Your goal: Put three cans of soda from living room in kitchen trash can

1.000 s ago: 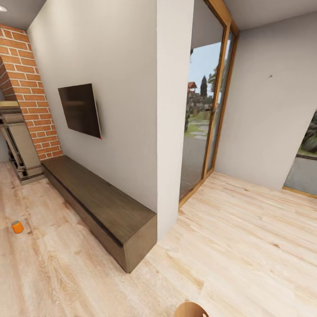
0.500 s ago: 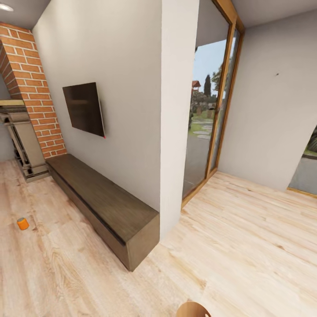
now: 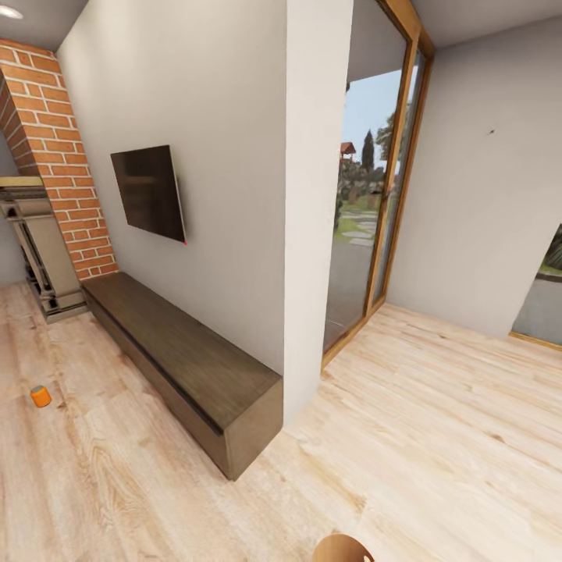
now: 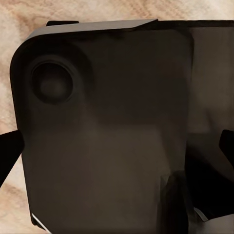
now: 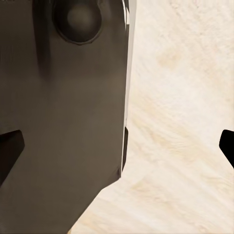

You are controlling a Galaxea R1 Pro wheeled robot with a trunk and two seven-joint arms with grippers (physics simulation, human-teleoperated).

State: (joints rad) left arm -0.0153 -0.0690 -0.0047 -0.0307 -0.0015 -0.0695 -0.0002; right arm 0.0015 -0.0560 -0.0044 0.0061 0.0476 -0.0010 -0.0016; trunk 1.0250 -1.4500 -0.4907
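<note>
One orange can of soda (image 3: 40,396) on the floor (image 3: 437,437); both grippers' fingers spread wide open.

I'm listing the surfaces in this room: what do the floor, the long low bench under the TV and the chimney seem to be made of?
Floor: light wood planks with a matte finish, going by the visible grain and board seams. Bench: dark brown wood or veneer, judging from its faint streaked grain and low sheen. Chimney: red brick with pale mortar joints, rough-looking. Since this is a render, these are looks only.
</note>
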